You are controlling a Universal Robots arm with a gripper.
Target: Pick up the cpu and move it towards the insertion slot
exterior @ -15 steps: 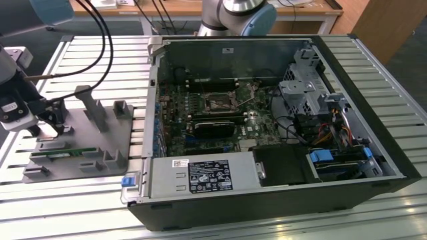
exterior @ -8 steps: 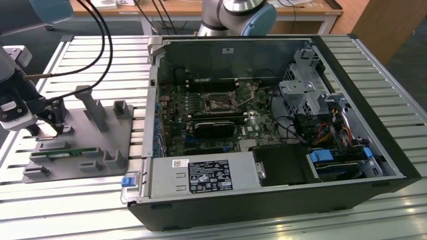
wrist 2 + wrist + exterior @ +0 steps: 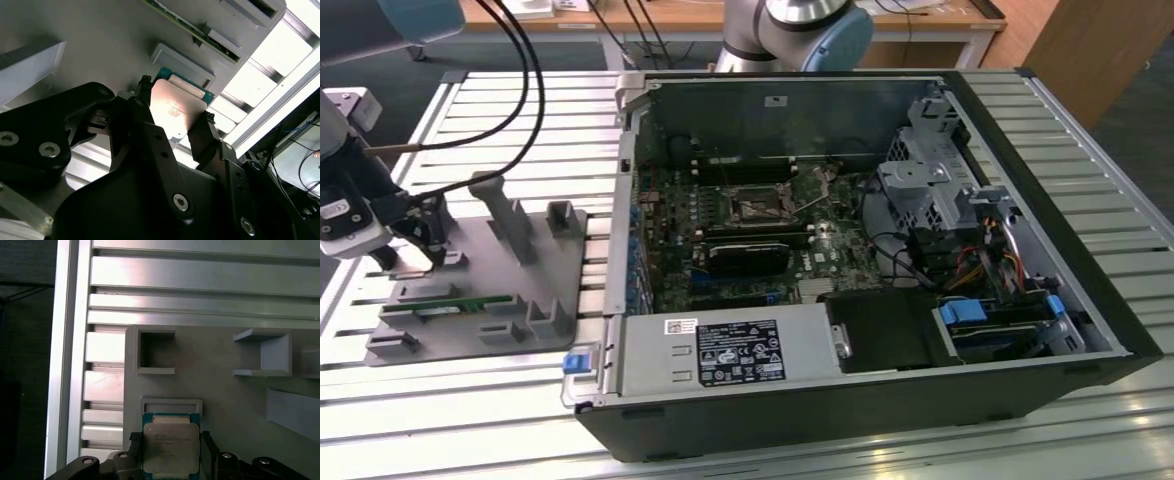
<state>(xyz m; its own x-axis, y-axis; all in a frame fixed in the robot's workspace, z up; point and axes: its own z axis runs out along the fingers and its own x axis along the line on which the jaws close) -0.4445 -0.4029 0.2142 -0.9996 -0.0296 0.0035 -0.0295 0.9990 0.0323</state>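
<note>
- I'm keeping the gripper [image 3: 175, 111] low over the grey fixture plate [image 3: 225, 390], its fingers [image 3: 136, 446] pinching the cpu [image 3: 171, 446] by opposite edges, probably to spare its metal top.
- The cpu is held beside the plate's raised stop, well apart from the insertion slot [image 3: 758, 208].

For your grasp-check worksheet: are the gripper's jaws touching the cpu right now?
Touching. In the second wrist view the gripper has its jaws set against opposite edges of the cpu, with no gap on either side.
</note>
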